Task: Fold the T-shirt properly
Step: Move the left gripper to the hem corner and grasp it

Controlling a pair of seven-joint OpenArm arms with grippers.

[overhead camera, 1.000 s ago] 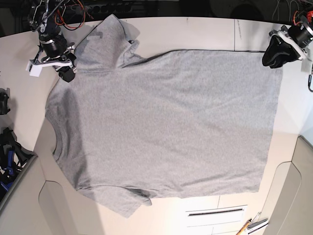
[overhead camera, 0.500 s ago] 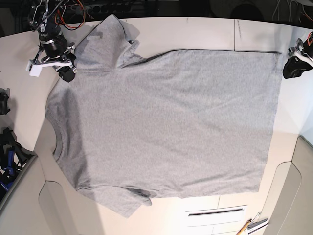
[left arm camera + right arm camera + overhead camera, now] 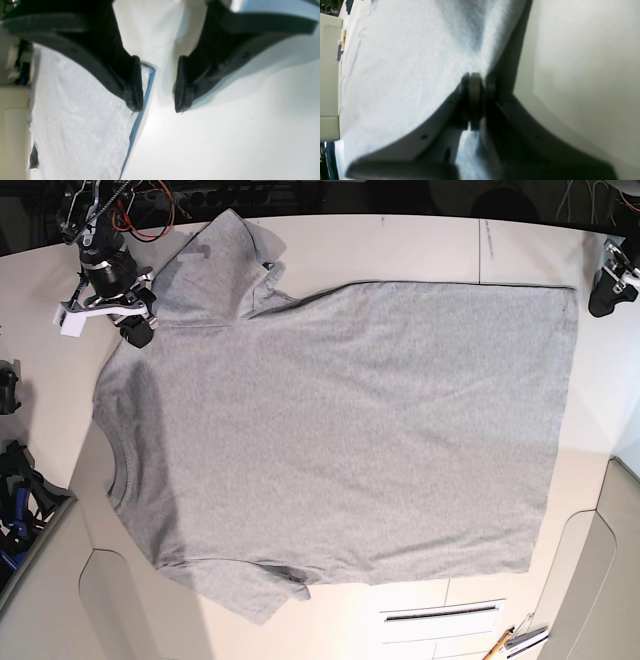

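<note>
The T-shirt (image 3: 340, 440) lies spread flat across the pale table (image 3: 400, 245), plain grey side up, collar toward nine o'clock and hem toward three o'clock; one sleeve points to eleven o'clock, the other to seven o'clock. No lettering or label can be read on the side that shows.

The right gripper (image 3: 135, 330), at ten o'clock in the base view, is closed on the T-shirt, pinching the cloth at the shoulder beside the upper sleeve; its wrist view shows the pads (image 3: 475, 97) pressed together with fabric between them.

The left gripper (image 3: 157, 86), at two o'clock off the hem corner, has its jaws apart and empty, above bare table just beside the hem edge (image 3: 140, 112).
</note>
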